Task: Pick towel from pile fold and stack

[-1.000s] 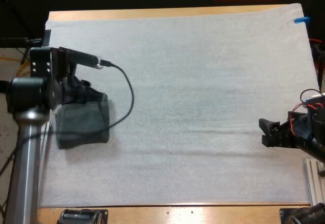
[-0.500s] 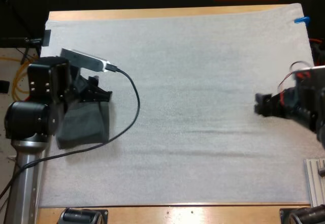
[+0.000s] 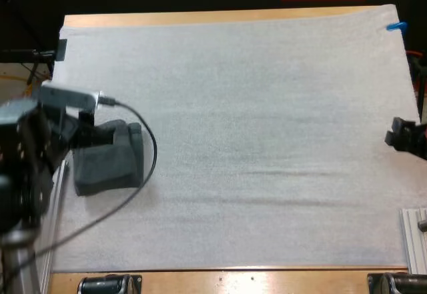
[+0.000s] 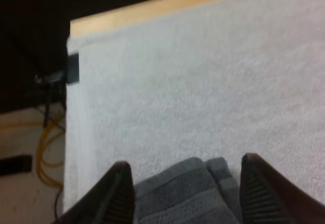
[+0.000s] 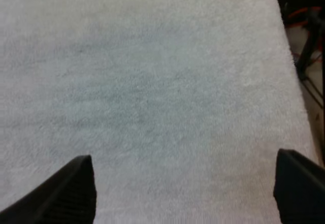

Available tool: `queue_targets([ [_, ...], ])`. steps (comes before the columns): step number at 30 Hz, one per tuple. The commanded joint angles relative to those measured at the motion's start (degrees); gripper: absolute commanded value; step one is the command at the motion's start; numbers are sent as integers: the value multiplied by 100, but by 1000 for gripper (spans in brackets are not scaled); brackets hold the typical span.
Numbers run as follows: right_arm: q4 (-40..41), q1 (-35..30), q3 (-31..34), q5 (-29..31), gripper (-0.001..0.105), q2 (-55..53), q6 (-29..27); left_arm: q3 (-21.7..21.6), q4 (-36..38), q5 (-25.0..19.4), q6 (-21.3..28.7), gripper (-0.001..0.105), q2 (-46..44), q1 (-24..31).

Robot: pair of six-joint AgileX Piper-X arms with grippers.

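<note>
A dark grey-green folded towel (image 3: 110, 162) lies flat at the left side of the white mat (image 3: 253, 141). My left gripper (image 3: 105, 134) hovers at the towel's far left edge. In the left wrist view the left gripper (image 4: 185, 162) is open, its fingers (image 4: 119, 193) wide apart and clear of the folded towel (image 4: 188, 196) lying below between them. My right gripper (image 3: 399, 135) sits at the mat's right edge. Seen from the right wrist, the right gripper (image 5: 184, 158) is open over bare mat, nothing between its fingers (image 5: 71, 188).
The wooden table edge (image 3: 200, 18) runs along the far side. A metal rail (image 3: 413, 241) stands at the near right corner. Yellow cable (image 4: 48, 153) lies on the floor beyond the mat's left edge.
My left arm has risen higher over the towel, which stays in place. My right arm has pulled away to the mat's right edge.
</note>
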Motion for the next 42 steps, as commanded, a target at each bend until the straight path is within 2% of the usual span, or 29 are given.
queue_targets([
  [1,128,-24,-13,-16,70,-170,-84,99,-77,18,19,45,-183,-2],
  [9,276,-24,-13,129,70,-1466,-367,1162,-570,65,36,45,-1952,-2],
  [16,276,-24,65,223,70,-2491,-409,1927,-568,74,36,45,-3430,-2],
  [19,276,-24,312,223,70,-2968,-413,2257,-510,74,36,45,-3936,-2],
  [24,276,-24,877,223,70,-3858,-396,2825,142,616,36,45,-4620,-2],
  [28,398,-24,1191,223,70,-4407,-396,3081,702,663,36,45,-5006,-2],
  [33,967,-24,1568,331,70,-4965,-405,3406,1096,681,28,45,-5449,-2],
  [36,1280,-7,1694,331,70,-4957,-473,3621,1317,681,25,45,-5574,-2],
  [42,960,-4,1798,323,70,-4966,-502,3628,1352,681,25,45,-5769,-2],
])
